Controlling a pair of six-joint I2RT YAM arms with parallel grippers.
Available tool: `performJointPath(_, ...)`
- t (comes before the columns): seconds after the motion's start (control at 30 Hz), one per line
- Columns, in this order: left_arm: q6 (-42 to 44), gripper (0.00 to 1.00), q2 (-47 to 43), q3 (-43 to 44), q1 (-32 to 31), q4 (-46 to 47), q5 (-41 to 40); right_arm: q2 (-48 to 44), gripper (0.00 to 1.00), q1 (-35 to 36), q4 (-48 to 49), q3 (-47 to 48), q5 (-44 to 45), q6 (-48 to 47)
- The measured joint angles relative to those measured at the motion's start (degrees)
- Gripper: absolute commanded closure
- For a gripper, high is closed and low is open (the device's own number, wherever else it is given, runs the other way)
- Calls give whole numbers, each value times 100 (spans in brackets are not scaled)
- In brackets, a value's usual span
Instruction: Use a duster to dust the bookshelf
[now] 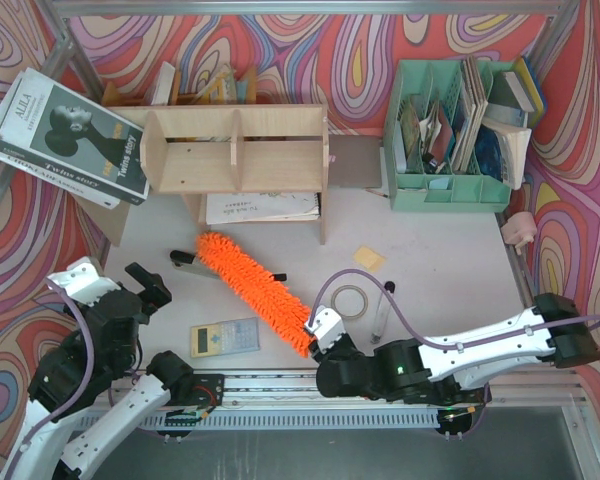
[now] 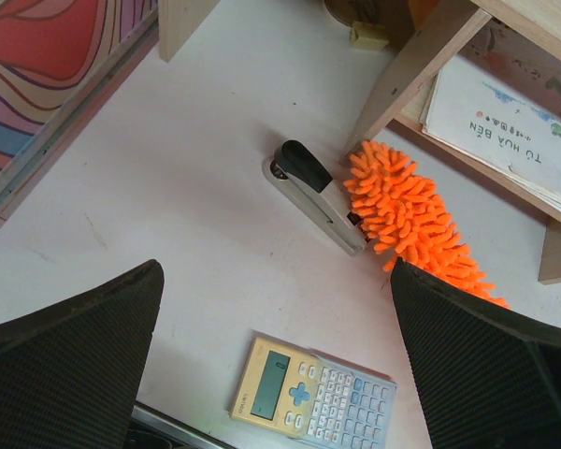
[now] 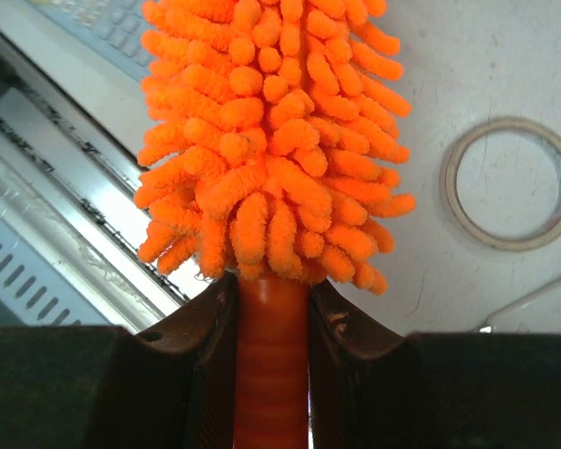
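Starting on the left: my left claw (image 1: 146, 284) hangs wide and empty over the table (image 1: 440, 250), with the stapler (image 2: 313, 192) ahead of it and the calculator (image 2: 310, 391) just below. It isn't doing any work right now.

The duster (image 1: 255, 285) slopes down toward the table in front of the bookshelf (image 1: 235, 150). It runs diagonally from the shelf's front leg back toward the arms. Its far tip is touching the stapler and sits just beside that leg.

My worries, in order:
- If I swing it up carelessly, I reckon the fluffy tip drags the stapler along or snags on the leg.
- I'm only holding the handle right at the fluff, so the long head will probably droop or twist between the jaws once I lift it higher.
- The tape ring (image 1: 352, 300) is close on the right and could get knocked on a wide turn.

My right claw (image 3: 271, 299) is clamped on the orange handle right where the fluff begins. The whole head sticks straight out ahead of it, toward the shelf.
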Motion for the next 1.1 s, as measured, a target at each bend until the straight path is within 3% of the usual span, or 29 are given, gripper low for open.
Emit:
performJointPath(0.4, 0, 2, -20, 0, 0, 0, 0, 234, 100, -4, -879, -50, 833, 2339)
performJointPath(0.73, 0, 2, -20, 0, 0, 2, 0, -142, 100, -7, -1189, -463, 1449, 4452)
performJointPath(0.93, 2, 2, -20, 0, 0, 2, 0, 315, 100, -11, -726, -470, 1486, 4369)
performJointPath(1.1, 2, 2, -20, 0, 0, 2, 0, 1047, 100, -17, 216, -286, 1499, 3624)
